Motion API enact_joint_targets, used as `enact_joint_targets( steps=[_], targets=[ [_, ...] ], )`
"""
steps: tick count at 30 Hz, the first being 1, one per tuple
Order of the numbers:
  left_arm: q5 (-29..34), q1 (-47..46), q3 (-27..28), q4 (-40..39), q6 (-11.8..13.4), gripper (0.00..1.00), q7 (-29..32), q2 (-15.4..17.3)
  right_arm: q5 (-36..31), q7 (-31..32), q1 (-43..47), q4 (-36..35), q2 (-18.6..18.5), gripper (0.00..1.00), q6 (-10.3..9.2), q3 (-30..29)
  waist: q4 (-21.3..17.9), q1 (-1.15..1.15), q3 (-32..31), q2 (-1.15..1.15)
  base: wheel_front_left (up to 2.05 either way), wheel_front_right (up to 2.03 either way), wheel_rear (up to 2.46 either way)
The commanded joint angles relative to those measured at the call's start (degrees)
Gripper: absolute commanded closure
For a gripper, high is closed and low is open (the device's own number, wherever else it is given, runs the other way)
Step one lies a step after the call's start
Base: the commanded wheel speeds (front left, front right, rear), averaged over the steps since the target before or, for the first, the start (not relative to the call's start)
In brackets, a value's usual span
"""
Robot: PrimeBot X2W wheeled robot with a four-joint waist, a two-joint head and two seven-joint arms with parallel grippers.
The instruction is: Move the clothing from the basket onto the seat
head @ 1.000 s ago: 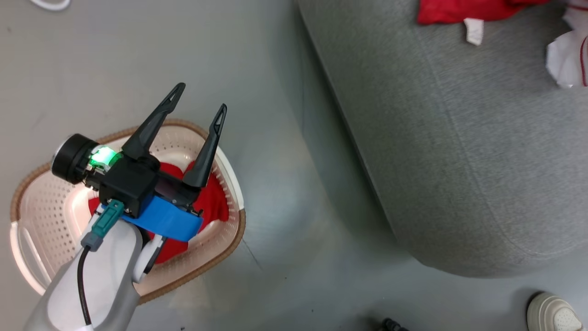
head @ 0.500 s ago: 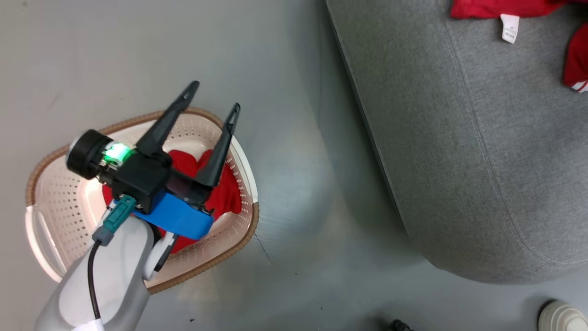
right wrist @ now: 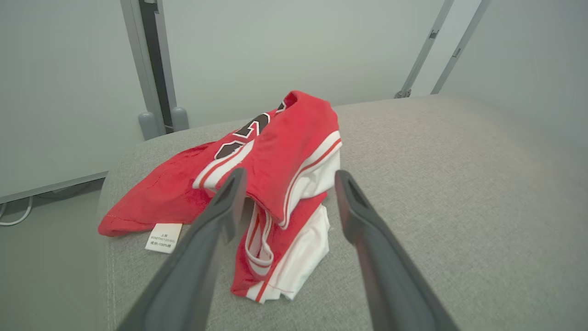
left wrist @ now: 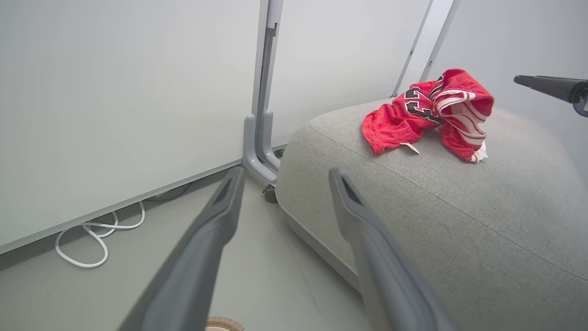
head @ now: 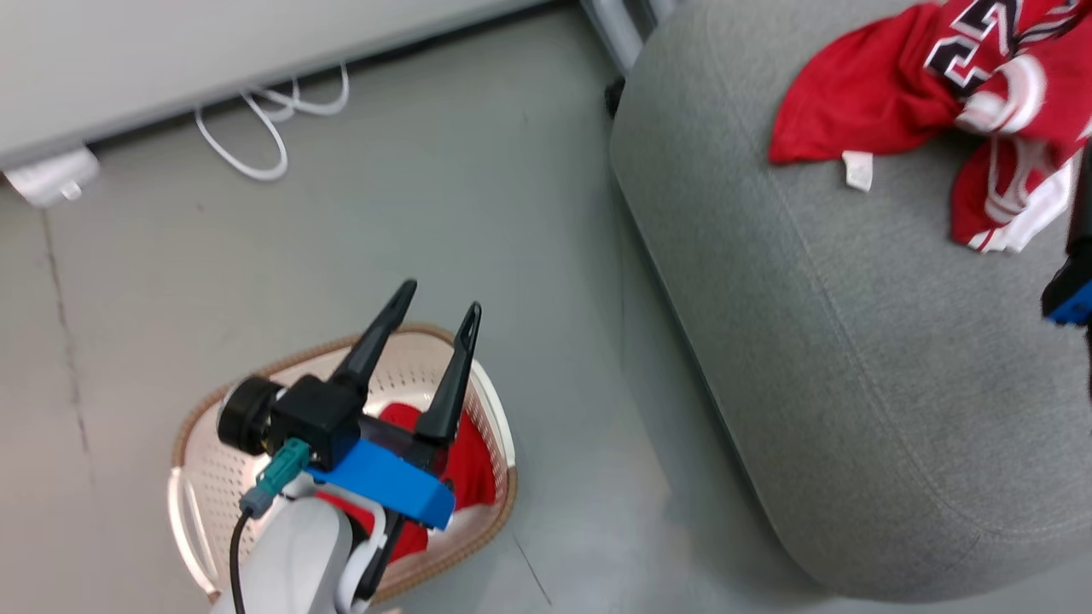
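Head camera has tilted up since a second ago, so the whole picture has shifted. The wall panel [head: 213,51] and a loop of white cable [head: 256,162] on the floor [head: 512,213] now show, and the basket [head: 209,490] sits lower in the head view. That's the camera, not the stuff moving. Against the basket, the left gripper [head: 441,297] is pretty much where it was: hanging over it, fingers spread wide with nothing between them, tips reaching out past the brown rim on the far side.

One red garment [head: 469,473] is still down in the basket, bunched against the side nearest the seat [head: 853,358], partly hidden under the gripper's blue block.

More of the red pile [head: 862,111] on the seat shows now than before. It's crumpled near the far edge of the grey cushion, with white stripes, dark lettering edged in white, and a small white tag [head: 856,169] poking out onto the fabric.

The right gripper [right wrist: 290,174] is over at that pile. Its wrist view has the two fingers well apart, framing the striped folds and not clamped on anything. Whether the tips actually touch the cloth, can't tell. A dark and blue bit of it shows at the right edge of the head view, just beside the pile.

Basket and seat are apart, with bare floor between them.
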Motion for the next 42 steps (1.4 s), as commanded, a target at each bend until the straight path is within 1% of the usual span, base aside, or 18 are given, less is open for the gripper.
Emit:
enact_joint_targets(
  steps=[1,4,7,10,17,20,23,24,25,29,31,37,42],
  targets=[
    [-0.1,1.9,0.9,0.3,0.0,0.00,-0.2,-0.8,0.6,0.4,3.0,-1.4,0.2,0.00,0.01,1.1,1.3,0.00,-7.2,0.00,0.00,0.00,0.00],
    [-0.2,5.0,2.9,0.8,0.0,0.00,-0.2,-2.3,1.5,0.8,7.7,-5.3,1.1,0.00,0.01,2.9,2.2,0.00,-10.9,0.00,0.00,0.00,0.00],
    [0.3,7.5,4.8,1.2,0.0,0.00,-0.2,-3.2,2.4,0.6,13.0,-10.5,2.2,0.00,0.01,4.4,3.4,0.00,-13.5,0.00,0.00,0.00,0.00],
    [0.7,9.7,6.7,1.4,0.0,0.00,-0.2,-3.8,2.8,0.3,18.6,-16.4,4.0,0.00,0.01,5.1,4.8,0.00,-15.5,0.00,0.00,0.00,0.00],
    [1.6,13.5,11.3,2.1,0.0,0.00,-0.2,-4.7,1.6,0.8,30.9,-28.8,9.9,0.00,0.01,6.3,8.8,0.00,-19.2,0.00,0.00,0.00,0.00],
    [2.1,14.4,13.3,2.4,0.0,0.00,-0.2,-5.0,1.4,0.9,35.0,-32.9,11.7,0.00,0.01,7.6,10.9,0.00,-20.3,0.00,0.00,0.00,0.00],
    [2.4,15.0,14.8,2.6,0.0,0.00,-0.2,-5.0,1.7,0.5,38.2,-35.9,12.7,0.00,0.01,8.6,13.4,0.00,-21.2,0.00,0.00,0.00,0.00],
    [2.4,15.0,14.8,2.6,0.0,0.00,-0.2,-5.0,1.7,0.5,38.2,-35.9,12.7,0.00,0.01,8.6,13.4,0.00,-21.2,0.00,0.00,0.00,0.00],
    [2.6,15.1,16.0,2.7,0.0,0.00,-0.2,-5.1,1.6,0.3,39.8,-37.4,13.0,0.00,0.01,9.9,14.7,0.00,-21.5,0.00,0.00,0.00,0.00],
    [3.2,16.2,18.6,2.9,0.0,0.00,-0.2,-5.6,1.2,-0.2,41.6,-38.2,13.2,0.00,0.01,11.6,16.6,0.00,-21.9,0.00,0.00,0.00,0.00],
    [3.4,16.4,19.1,2.9,0.0,0.00,-0.2,-5.7,0.9,0.1,41.9,-38.1,13.3,0.00,0.01,12.1,17.0,0.00,-22.0,0.00,0.00,0.00,0.00],
    [4.0,18.0,21.1,2.6,0.0,0.00,-0.2,-5.8,2.6,0.5,42.2,-37.4,13.3,0.00,0.01,14.9,18.5,0.00,-22.0,0.00,0.00,0.00,0.00],
    [4.3,18.2,21.5,2.4,0.0,0.00,-0.2,-6.1,3.0,0.5,42.0,-37.3,13.3,0.00,0.01,15.5,19.0,0.00,-21.8,0.00,0.00,0.00,0.00]
  ],
)
